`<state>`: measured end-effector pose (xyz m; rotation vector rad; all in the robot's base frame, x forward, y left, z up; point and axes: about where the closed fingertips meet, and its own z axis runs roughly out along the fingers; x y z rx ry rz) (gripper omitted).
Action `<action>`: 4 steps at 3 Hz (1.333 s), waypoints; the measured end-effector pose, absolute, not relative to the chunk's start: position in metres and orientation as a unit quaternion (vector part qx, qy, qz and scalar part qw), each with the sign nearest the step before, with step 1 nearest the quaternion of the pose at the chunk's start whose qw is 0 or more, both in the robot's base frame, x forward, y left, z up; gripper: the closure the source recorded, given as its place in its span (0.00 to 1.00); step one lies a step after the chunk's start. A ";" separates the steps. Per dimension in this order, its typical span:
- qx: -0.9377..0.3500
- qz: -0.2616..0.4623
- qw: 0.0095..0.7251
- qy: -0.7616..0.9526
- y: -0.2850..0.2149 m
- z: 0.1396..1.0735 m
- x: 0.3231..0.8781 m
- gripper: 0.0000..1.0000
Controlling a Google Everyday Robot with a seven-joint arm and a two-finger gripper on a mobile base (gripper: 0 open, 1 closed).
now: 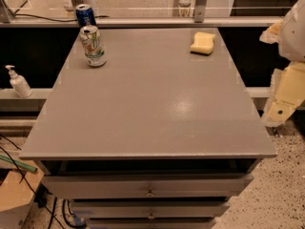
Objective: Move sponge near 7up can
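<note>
The gripper (284,95) hangs off the right edge of the grey table (152,109), beside the top and well above it, cream-coloured and partly cut off by the frame; whether it is open or closed I cannot tell. The sponge (203,42) lies flat near the table's far right corner, well apart from the gripper and untouched, so the step in hand looks like the reach toward it. The 7up can (93,46) stands upright at the far left, with a dark blue can (85,15) just behind it at the back edge. To do this well, the arm should probably stay clear of the tabletop first, come down over the sponge across its narrower side, and squeeze lightly, since foam gives. The carry would then run leftward along the far side of the table; setting the sponge down just beside the 7up can, short of touching it, should avoid tipping it
</note>
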<state>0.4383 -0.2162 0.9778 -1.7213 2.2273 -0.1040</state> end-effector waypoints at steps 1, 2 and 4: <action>-0.603 -0.039 0.171 0.778 -0.217 0.980 0.439 0.00; -0.597 -0.030 0.217 0.772 -0.218 0.985 0.445 0.00; -0.572 0.034 0.355 0.738 -0.205 0.996 0.491 0.00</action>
